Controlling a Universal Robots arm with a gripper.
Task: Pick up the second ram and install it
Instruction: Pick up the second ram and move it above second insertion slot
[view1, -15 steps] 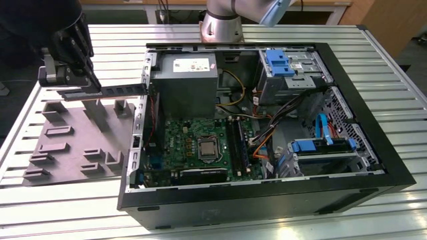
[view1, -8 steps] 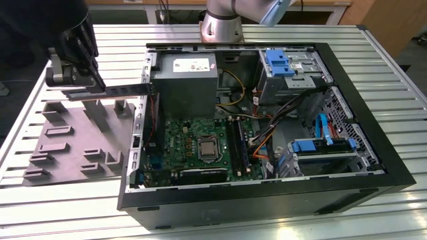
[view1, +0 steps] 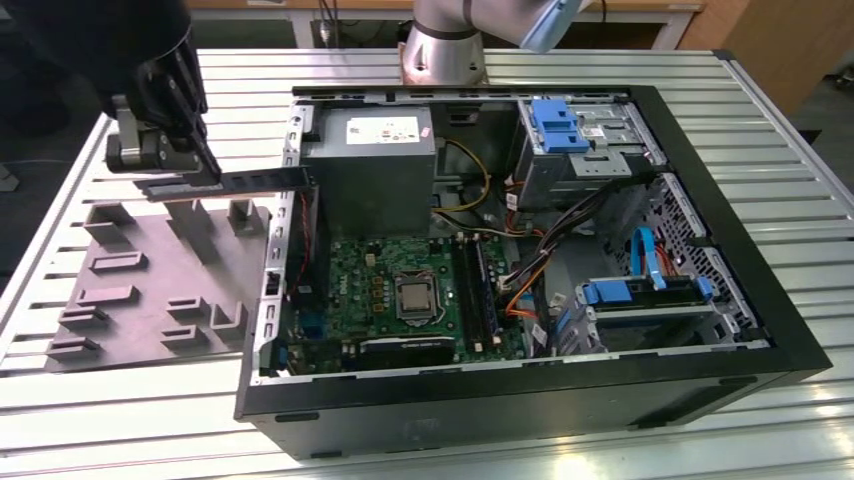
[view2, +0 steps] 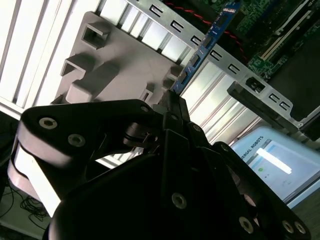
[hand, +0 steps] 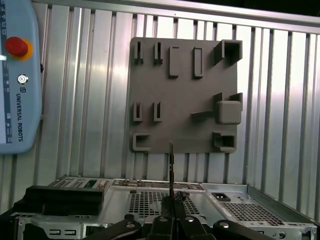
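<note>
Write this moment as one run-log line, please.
gripper: jaws shut on second ram | ram: in air, roughly level, beside grey block | tip: toward open case | install: not yet done

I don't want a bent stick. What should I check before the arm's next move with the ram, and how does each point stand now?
1. Grip: ok. The claw is shut on one end of the ram.
2. Ram free of the grey block: ok, it seems lifted above it.
3. Ram over the slots: not ok, it is at the case wall on the exterior view's left.
4. A slot free: cannot tell.
5. Cables off the slots: cannot tell; they run close beside.
</note>
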